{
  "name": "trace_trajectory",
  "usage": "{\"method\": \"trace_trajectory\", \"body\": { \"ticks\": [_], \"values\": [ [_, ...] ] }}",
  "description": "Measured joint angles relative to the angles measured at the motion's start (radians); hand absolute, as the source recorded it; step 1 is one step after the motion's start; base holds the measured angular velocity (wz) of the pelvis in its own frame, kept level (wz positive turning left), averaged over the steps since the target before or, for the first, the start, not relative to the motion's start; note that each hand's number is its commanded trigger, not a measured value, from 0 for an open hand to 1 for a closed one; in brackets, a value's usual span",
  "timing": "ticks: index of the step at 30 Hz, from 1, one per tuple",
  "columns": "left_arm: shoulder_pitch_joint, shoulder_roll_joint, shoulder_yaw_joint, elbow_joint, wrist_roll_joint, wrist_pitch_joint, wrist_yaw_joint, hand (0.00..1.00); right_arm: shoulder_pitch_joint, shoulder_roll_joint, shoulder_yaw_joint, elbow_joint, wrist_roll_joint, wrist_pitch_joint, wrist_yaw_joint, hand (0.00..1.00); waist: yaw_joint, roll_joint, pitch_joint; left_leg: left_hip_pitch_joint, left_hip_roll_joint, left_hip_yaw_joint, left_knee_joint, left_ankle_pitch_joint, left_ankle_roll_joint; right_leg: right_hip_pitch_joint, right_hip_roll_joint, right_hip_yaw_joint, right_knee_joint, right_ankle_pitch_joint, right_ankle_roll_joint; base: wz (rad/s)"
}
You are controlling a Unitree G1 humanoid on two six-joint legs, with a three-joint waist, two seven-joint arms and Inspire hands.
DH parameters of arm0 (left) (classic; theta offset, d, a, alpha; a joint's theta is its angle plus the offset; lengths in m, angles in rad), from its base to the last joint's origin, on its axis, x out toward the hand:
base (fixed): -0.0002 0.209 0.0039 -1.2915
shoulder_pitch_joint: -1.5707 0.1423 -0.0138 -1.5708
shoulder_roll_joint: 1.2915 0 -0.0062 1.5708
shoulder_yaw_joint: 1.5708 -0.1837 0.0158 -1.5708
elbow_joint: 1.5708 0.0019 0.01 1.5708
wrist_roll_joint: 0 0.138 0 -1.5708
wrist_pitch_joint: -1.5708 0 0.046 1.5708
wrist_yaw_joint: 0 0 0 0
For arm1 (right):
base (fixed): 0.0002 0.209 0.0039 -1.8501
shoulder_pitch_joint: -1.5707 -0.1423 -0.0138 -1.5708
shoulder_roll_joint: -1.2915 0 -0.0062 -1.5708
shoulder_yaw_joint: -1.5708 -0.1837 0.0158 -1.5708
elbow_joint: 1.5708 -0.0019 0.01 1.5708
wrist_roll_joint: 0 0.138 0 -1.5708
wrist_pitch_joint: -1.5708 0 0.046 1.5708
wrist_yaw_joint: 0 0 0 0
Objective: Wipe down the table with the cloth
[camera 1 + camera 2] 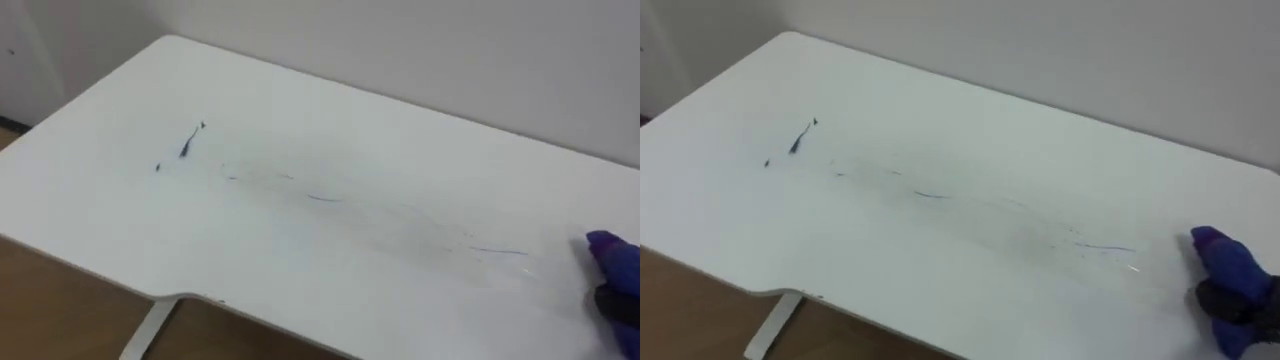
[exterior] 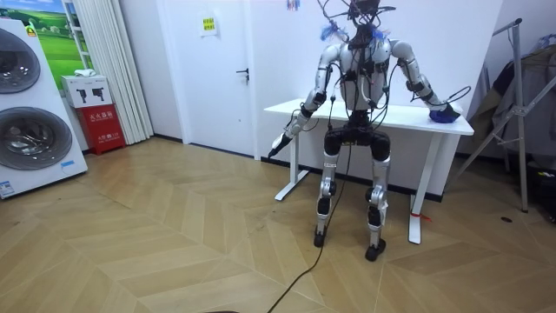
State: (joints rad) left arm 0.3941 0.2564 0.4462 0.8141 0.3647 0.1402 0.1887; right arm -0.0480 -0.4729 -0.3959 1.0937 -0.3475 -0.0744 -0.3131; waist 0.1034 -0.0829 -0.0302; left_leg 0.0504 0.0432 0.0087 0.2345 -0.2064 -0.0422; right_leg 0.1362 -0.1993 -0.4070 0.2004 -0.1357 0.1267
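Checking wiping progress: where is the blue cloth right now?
In the right eye view's lower right: the blue cloth is held on the white table in the right hand, far right of the dark marks.

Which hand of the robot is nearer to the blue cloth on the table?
Right. The right hand is on the blue cloth at the table's right end. The left hand hangs below the tabletop near its left end, far from the cloth.

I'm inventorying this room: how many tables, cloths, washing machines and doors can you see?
Table: 1
Blue cloth: 1
Washing machines: 2
Door: 1
Total: 5
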Motion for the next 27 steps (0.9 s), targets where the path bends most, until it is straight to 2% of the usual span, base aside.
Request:
{"method": "trace_trajectory", "body": {
  "ticks": [4,7,8,9,10,11,12,13,14,15,17,19,21,24,27],
  "values": [
    [0.015,-0.001,0.001,0.000,-0.001,0.000,0.000,0.00,0.005,-0.003,-0.001,-0.024,-0.009,0.027,-0.017,1.00,0.008,0.006,0.0010,0.013,0.000,0.010,-0.003,-0.001,0.000,0.009,0.000,-0.005,-0.010,0.001,0.002,-0.09],
    [0.039,-0.013,-0.008,0.007,-0.002,-0.008,-0.001,0.00,0.018,-0.003,0.032,-0.113,-0.061,0.076,-0.036,1.00,0.023,0.022,0.0039,0.015,0.000,0.018,-0.005,-0.002,0.000,0.008,0.000,-0.004,-0.011,0.002,0.004,-0.10],
    [0.038,-0.019,-0.028,0.009,-0.010,-0.007,-0.001,0.00,0.019,-0.004,0.061,-0.159,-0.087,0.109,-0.043,1.00,0.027,0.029,0.0070,0.018,0.001,0.022,-0.009,-0.001,-0.001,0.006,0.000,0.000,-0.010,0.002,0.003,-0.18],
    [0.040,-0.028,-0.052,0.011,-0.022,-0.007,-0.001,0.00,0.019,-0.004,0.097,-0.203,-0.119,0.149,-0.052,1.00,0.040,0.036,0.0150,0.026,0.004,0.035,-0.017,0.000,-0.001,0.000,0.001,0.016,-0.003,0.002,0.003,-0.30],
    [0.040,-0.035,-0.064,0.014,-0.022,-0.007,-0.002,0.00,0.018,-0.004,0.116,-0.230,-0.150,0.170,-0.056,1.00,0.053,0.037,0.0192,0.029,0.007,0.048,-0.020,0.000,-0.002,-0.010,0.002,0.030,0.005,0.003,0.002,-0.59],
    [0.035,-0.046,-0.093,0.031,-0.023,-0.008,-0.001,0.00,0.017,-0.004,0.172,-0.292,-0.183,0.197,-0.054,1.00,0.077,0.045,0.0220,0.032,0.011,0.068,-0.028,0.001,-0.002,-0.027,0.008,0.055,0.010,0.008,-0.006,-0.65],
    [0.028,-0.048,-0.133,0.038,-0.022,-0.005,-0.005,0.00,0.009,0.001,0.255,-0.352,-0.224,0.206,-0.050,1.00,0.087,0.057,0.0259,0.031,0.014,0.071,-0.029,0.002,-0.003,-0.036,0.014,0.064,0.013,0.012,-0.012,-0.54],
    [0.027,-0.050,-0.145,0.038,-0.021,-0.006,-0.005,0.00,0.005,0.007,0.290,-0.380,-0.255,0.212,-0.048,1.00,0.093,0.048,0.0288,0.031,0.015,0.070,-0.030,0.003,-0.004,-0.039,0.016,0.067,0.014,0.013,-0.013,-0.31],
    [0.010,-0.058,-0.161,0.040,-0.021,-0.007,-0.005,0.00,-0.009,0.016,0.359,-0.440,-0.310,0.234,-0.035,1.00,0.114,0.052,0.0316,0.030,0.017,0.070,-0.031,0.003,-0.004,-0.053,0.019,0.074,0.025,0.013,-0.013,-0.23],
    [-0.002,-0.060,-0.190,0.039,-0.022,-0.007,-0.006,0.00,-0.043,0.027,0.438,-0.489,-0.359,0.242,-0.009,1.00,0.128,0.054,0.0370,0.030,0.019,0.069,-0.031,0.004,-0.005,-0.057,0.023,0.078,0.023,0.016,-0.018,-0.20],
    [-0.012,-0.060,-0.236,0.021,-0.022,-0.007,-0.009,0.00,-0.094,0.060,0.534,-0.540,-0.417,0.231,0.029,1.00,0.142,0.051,0.0480,0.028,0.019,0.065,-0.034,0.005,-0.006,-0.058,0.025,0.079,0.019,0.016,-0.018,-0.02],
    [-0.015,-0.060,-0.261,-0.009,-0.022,-0.005,-0.017,0.00,-0.113,0.095,0.582,-0.585,-0.440,0.227,0.065,1.00,0.178,0.046,0.0448,0.022,0.019,0.063,-0.037,0.005,-0.006,-0.065,0.025,0.078,0.016,0.016,-0.018,0.05],
    [-0.011,-0.060,-0.267,-0.020,-0.022,0.009,-0.018,0.00,-0.127,0.135,0.632,-0.628,-0.446,0.230,0.111,1.00,0.207,0.031,0.0426,0.012,0.017,0.052,-0.034,0.006,-0.005,-0.062,0.025,0.060,0.003,0.016,-0.018,0.15],
    [0.005,-0.062,-0.266,-0.022,-0.022,0.028,-0.022,0.00,-0.121,0.152,0.643,-0.651,-0.504,0.244,0.143,1.00,0.200,0.029,0.0438,0.026,0.016,0.026,-0.033,0.006,-0.004,-0.038,0.025,0.042,0.001,0.016,-0.018,0.27],
    [0.012,-0.064,-0.267,-0.022,-0.037,0.025,-0.021,0.00,-0.106,0.152,0.646,-0.642,-0.500,0.225,0.139,1.00,0.191,0.035,0.0453,0.049,0.015,0.026,-0.039,0.006,-0.004,-0.006,0.025,0.037,-0.016,0.016,-0.017,0.04]
  ]
}}
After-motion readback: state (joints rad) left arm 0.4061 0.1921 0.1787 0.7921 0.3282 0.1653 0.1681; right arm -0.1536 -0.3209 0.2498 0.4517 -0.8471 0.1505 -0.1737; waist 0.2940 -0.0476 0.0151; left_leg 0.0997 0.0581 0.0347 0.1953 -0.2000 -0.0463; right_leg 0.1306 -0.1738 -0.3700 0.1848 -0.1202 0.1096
